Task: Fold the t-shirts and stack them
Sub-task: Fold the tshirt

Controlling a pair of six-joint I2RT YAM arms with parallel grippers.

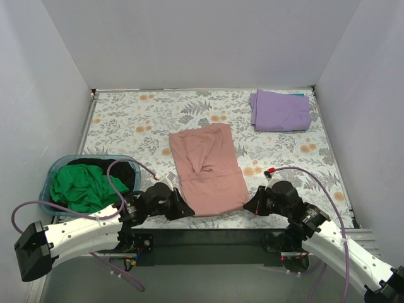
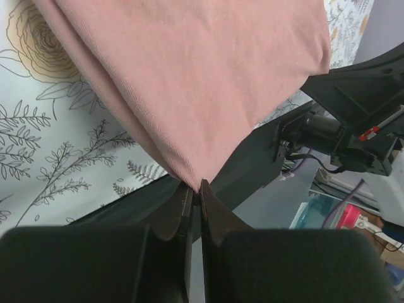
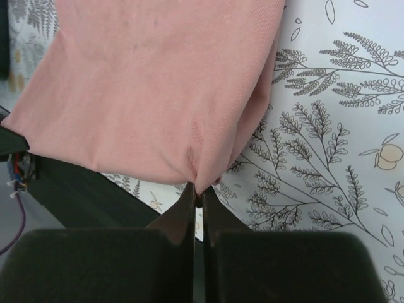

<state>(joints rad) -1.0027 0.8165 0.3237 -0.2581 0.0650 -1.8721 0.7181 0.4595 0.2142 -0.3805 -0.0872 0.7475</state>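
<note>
A dusty-pink t-shirt (image 1: 207,167) lies as a long folded strip in the middle of the flowered table, its near end at the table's front edge. My left gripper (image 1: 187,212) is shut on the shirt's near left corner (image 2: 189,180). My right gripper (image 1: 247,207) is shut on its near right corner (image 3: 203,183). Both pairs of fingertips pinch only the very tip of the cloth. A lavender-purple t-shirt (image 1: 280,110) lies folded at the far right. A bright green t-shirt (image 1: 79,188) sits crumpled in the teal basket at the left.
The teal plastic basket (image 1: 55,165) stands at the table's near left, with dark cloth (image 1: 100,166) behind the green shirt. White walls close the table in at the back and both sides. The black front rail (image 1: 208,235) runs just under both grippers.
</note>
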